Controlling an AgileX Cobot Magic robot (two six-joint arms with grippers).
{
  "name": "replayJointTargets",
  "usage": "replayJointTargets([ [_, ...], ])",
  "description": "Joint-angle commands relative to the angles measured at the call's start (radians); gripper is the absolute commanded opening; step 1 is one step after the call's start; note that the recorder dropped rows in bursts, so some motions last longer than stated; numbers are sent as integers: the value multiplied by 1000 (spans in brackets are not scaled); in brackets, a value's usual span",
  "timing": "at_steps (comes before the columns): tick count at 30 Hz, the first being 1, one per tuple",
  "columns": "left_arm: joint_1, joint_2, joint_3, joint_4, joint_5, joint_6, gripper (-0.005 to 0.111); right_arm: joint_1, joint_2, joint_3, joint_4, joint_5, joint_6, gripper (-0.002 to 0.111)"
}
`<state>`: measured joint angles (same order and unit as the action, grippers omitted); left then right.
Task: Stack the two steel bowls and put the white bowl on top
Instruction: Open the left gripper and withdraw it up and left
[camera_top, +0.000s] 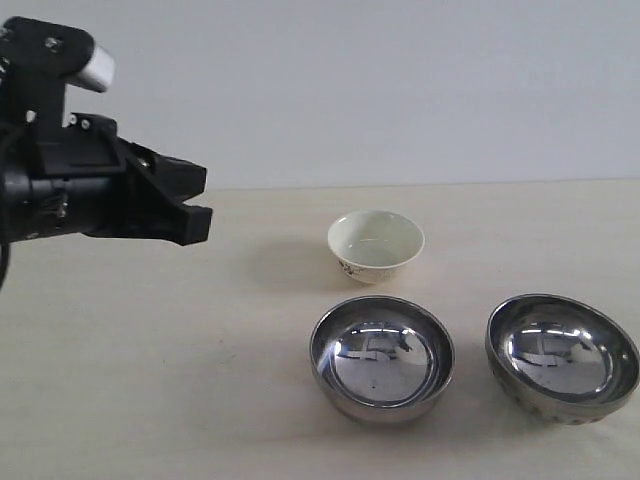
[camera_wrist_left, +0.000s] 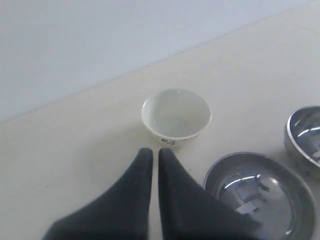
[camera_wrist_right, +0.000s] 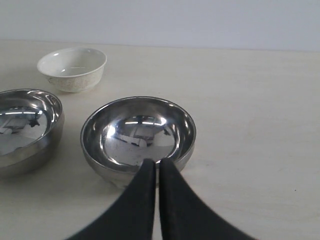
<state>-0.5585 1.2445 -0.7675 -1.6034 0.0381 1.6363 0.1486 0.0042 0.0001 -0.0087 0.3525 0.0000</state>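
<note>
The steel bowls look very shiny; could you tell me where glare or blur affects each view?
Exterior view: the middle steel bowl and the right-hand steel bowl show bright mirror patches, with faint shadows beside them. Left wrist view: the left gripper is dark and soft-edged up close. Right wrist view: the right gripper is likewise blurred.

The smooth steel bowl (camera_top: 382, 358) and the dimpled steel bowl (camera_top: 562, 360) stand upright, side by side but apart. The small white bowl (camera_top: 376, 245), with a dark pattern outside, stands upright just behind the smooth one.
</note>
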Motion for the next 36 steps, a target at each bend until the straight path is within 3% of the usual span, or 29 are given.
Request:
replayJointTargets([
  [1,-4,-94,13,-11,23,-25,4,2,-4,0,-3,-11,0,0],
  [9,-4,-177,13,-11,11,-25,4,2,-4,0,-3,-11,0,0],
  [26,-4,-175,13,16,-19,-23,4,2,-4,0,-3,-9,0,0],
  [28,-4,-180,20,100,8,-76,4,2,-4,0,-3,-9,0,0],
  [31,-4,-197,28,444,62,-382,4,2,-4,0,-3,-9,0,0],
  [36,-4,-197,37,1229,40,-1250,4,2,-4,0,-3,-9,0,0],
])
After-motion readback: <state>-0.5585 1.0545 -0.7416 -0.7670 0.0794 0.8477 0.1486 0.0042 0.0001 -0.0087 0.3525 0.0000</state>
